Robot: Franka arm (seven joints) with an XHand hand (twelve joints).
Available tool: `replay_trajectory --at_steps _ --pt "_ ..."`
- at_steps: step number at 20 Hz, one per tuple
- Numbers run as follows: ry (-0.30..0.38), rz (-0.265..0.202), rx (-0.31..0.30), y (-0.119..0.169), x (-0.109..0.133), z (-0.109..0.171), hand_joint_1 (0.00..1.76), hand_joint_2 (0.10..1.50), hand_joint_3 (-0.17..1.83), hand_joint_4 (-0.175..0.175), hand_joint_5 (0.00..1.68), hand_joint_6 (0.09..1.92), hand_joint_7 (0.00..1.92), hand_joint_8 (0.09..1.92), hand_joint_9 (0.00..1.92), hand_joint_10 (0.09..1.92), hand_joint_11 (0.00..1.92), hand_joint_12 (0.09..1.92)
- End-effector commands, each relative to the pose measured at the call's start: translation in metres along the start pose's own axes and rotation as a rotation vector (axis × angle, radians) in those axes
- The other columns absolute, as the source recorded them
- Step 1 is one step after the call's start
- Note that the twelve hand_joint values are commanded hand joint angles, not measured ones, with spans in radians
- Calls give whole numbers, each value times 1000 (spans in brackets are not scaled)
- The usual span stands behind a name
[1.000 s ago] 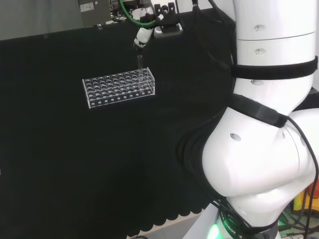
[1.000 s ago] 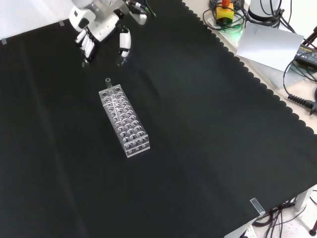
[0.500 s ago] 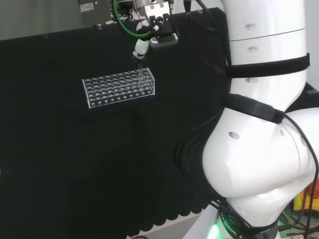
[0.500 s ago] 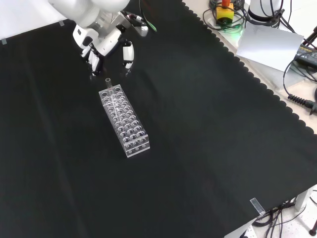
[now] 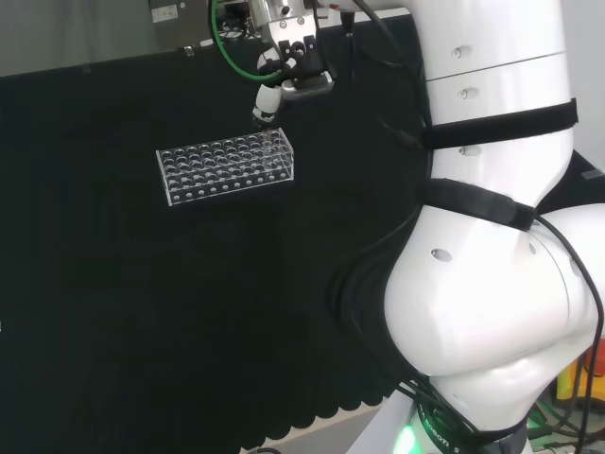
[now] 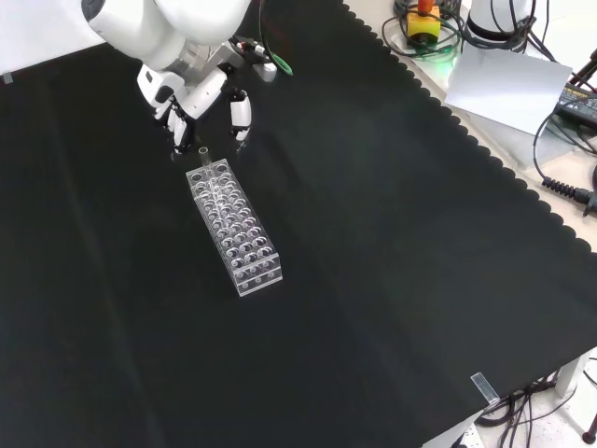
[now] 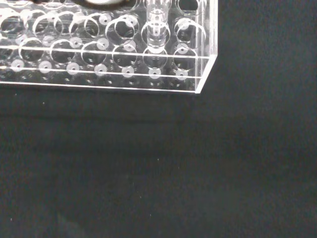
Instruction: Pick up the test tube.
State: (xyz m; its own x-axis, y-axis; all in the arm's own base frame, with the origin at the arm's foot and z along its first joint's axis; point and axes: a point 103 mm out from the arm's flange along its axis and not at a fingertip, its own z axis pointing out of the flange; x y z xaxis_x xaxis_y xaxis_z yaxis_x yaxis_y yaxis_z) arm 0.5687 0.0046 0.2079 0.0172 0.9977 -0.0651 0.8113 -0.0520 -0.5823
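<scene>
Hanging above the right end of the clear rack [image 5: 225, 166] in the head view, the hand [image 5: 267, 100] points a white fingertip down at the rack's far right corner, where the test tube [image 5: 264, 130] is too faint to make out clearly; whether the fingertip touches it cannot be told from here. The rack lies on the black cloth of the desk [image 5: 142, 303], and the arm's white links [image 5: 492, 236] stand large at the right of this view. In the front view the hand [image 6: 198, 93] comes in from the top left, with its fingers [image 6: 180, 126] on one side and its thumb [image 6: 241, 114] on the other, spread apart and only slightly bent, holding nothing. The test tube [image 6: 203, 156] stands upright in a hole near the rack's [image 6: 234, 226] upper end, its open mouth rising just above the top plate, and it sits below the gap between fingers and thumb; the fingertips are very near the tube, but contact cannot be seen. A small clear piece [image 6: 481, 385] lies at the desk's [image 6: 392, 243] lower right edge, well apart from the rack. In the wrist view the rack [image 7: 109, 54] is close and large, rows of round holes showing through its clear walls, and the test tube [image 7: 157, 20] stands upright in a hole one in from the rack's end wall, with a blurred white part of the hand [image 7: 106, 2] over the rack.
</scene>
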Motion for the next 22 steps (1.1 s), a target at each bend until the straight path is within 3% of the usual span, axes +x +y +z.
replay_trajectory --at_steps 1,7,14,22 --pt "28 20 -24 7 5 4 874 706 582 -135 520 210 744 881 574 816 74 1557" --pt "36 27 -24 16 15 5 919 655 630 -134 474 526 838 870 682 768 124 1538" --pt "32 40 -19 26 20 8 952 638 640 -135 482 631 896 868 731 758 167 1525" --pt "44 52 -7 34 21 14 996 626 674 -150 565 720 1116 809 927 676 278 1485"
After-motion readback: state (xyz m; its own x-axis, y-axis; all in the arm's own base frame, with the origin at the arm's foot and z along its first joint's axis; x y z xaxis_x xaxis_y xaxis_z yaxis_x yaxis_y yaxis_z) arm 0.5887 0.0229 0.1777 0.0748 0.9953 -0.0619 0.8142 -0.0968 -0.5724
